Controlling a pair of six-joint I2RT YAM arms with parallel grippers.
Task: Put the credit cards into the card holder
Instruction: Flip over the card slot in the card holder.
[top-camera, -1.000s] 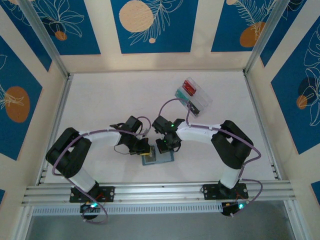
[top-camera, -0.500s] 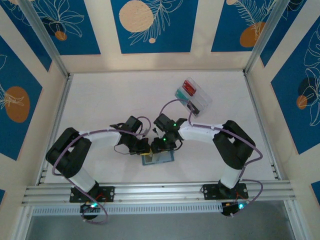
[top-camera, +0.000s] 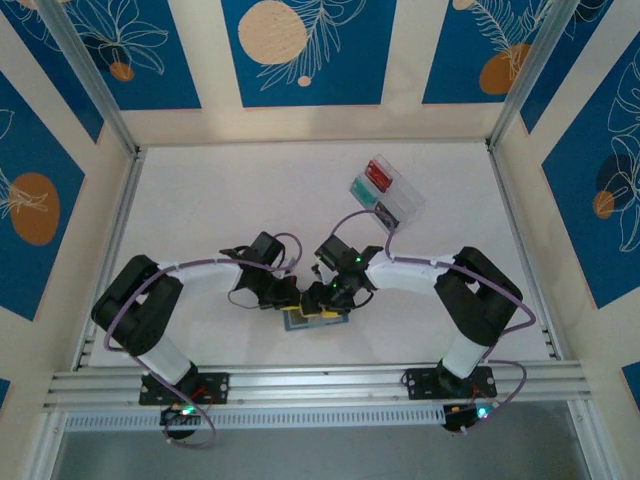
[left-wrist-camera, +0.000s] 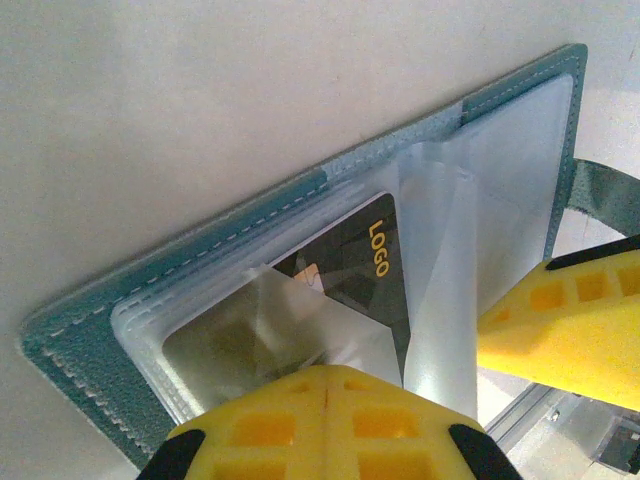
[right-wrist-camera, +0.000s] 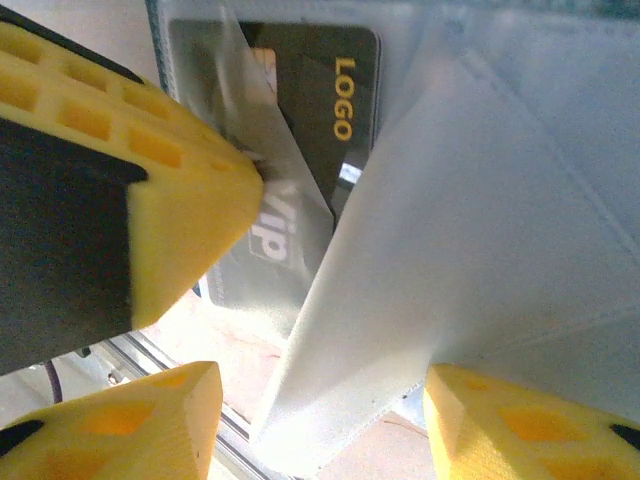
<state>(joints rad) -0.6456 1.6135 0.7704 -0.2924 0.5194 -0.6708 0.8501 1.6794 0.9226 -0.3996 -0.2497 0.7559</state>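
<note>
While the card holder (top-camera: 314, 321) lies open on the bench (top-camera: 220, 200) beneath the grippers, the left gripper (left-wrist-camera: 325, 400) keeps its jaws clenched on a clear sleeve (left-wrist-camera: 290, 320) over a dark card (left-wrist-camera: 350, 265). The right gripper (right-wrist-camera: 322, 385) has its jaws released, straddling a lifted sleeve (right-wrist-camera: 420, 250).

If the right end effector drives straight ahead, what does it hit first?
Probably the clear sleeve flap of the card holder, lying between the right end effector's open fingers; the dark card sits beyond. Depth is unclear.
</note>
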